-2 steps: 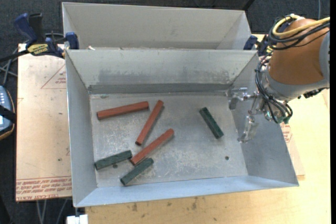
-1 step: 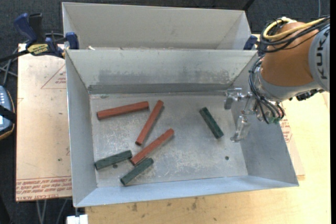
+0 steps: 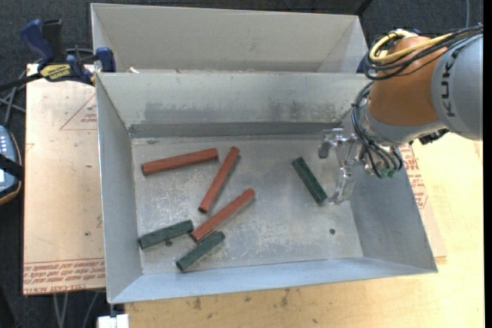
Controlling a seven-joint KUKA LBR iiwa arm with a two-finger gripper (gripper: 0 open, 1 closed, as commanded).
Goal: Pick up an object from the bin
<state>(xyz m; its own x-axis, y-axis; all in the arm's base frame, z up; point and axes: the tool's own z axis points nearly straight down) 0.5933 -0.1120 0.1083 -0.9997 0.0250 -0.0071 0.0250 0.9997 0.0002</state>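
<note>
The dark green bar [image 3: 309, 180] lies flat on the right part of the bin floor. It runs diagonally from upper left to lower right, with bare metal on all sides of it. Because it lies alone, it looks the easiest piece to take, since nothing would crowd a grasp across its narrow width.

The gripper [image 3: 341, 184] hangs just beside the bar's lower right end, pointing down at the floor close to the sloping right wall. It is beside the bar rather than round it, and whether it is spread or closed cannot be told from this angle. Nothing shows in its hold, so the pick is probably not yet made.

Well apart to the left lie three red-brown bars [image 3: 219, 179], loosely scattered, and two dark green blocks [image 3: 166, 234] near the front left corner. The grey bin [image 3: 231, 100] slopes inward, which likely keeps loose pieces on its flat floor.
</note>
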